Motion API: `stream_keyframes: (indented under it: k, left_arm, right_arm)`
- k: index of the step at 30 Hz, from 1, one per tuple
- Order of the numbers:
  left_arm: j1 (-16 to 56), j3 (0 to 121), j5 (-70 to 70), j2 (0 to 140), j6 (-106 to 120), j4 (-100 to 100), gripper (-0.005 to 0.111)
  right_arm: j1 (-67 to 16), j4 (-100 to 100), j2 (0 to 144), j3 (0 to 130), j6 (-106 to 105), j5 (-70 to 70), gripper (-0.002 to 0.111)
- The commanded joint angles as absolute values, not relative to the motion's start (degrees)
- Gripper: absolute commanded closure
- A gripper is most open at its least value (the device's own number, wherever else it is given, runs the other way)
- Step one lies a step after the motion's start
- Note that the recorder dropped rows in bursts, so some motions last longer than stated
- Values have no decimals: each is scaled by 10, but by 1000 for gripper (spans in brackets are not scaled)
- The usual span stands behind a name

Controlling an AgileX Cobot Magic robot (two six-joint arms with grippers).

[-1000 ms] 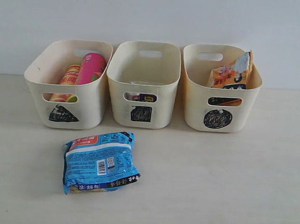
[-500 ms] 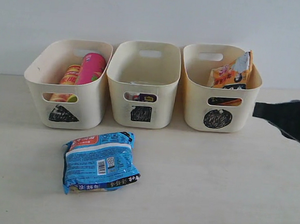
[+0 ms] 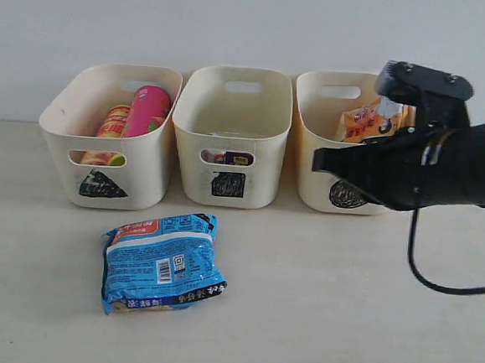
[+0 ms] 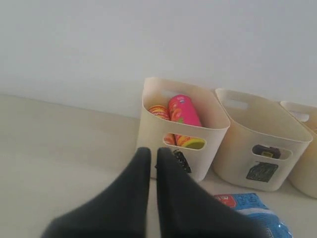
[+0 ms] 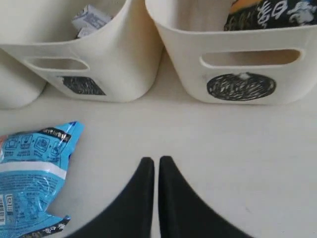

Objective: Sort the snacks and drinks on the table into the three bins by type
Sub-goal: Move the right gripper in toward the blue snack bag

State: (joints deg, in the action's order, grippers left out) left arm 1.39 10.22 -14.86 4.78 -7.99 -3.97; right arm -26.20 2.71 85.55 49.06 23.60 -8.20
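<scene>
Outside camera: my right hand [image 3: 318, 160] is hovering before the circle bin [image 3: 303, 182]. The blue crinkly packet [image 3: 162, 262] is lying on the surface [image 3: 342, 307], well beyond its tips. Left wrist: my left hand [image 4: 149, 151], narrowly pinched and empty, is facing the triangle bin [image 4: 148, 124]. Right wrist: I am seeing the right hand likewise pinched, with the packet lying nearby.

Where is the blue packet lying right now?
In the exterior view the blue packet lies on the table, left of centre, just in front of the triangle bin and square bin, touching neither.
</scene>
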Motion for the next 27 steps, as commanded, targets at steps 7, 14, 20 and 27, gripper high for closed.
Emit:
stream_keyframes:
  k: [7,14,20,27]
  left_arm:
    - [12,100,-161,44,-77,-41,102]
    - [12,100,-161,44,-77,-40,102]
    - [12,100,-161,44,-77,-40,102]
    - [12,61,-142,43,-77,-36,102]
  right_arm:
    - [-303,-145,960,570,74,-160,108]
    - [-295,-436,1048,675,-269,-393,108]
    - [-290,-462,1100,719,-275,-429,107]
    - [-264,-566,1124,747,-324,-446,57]
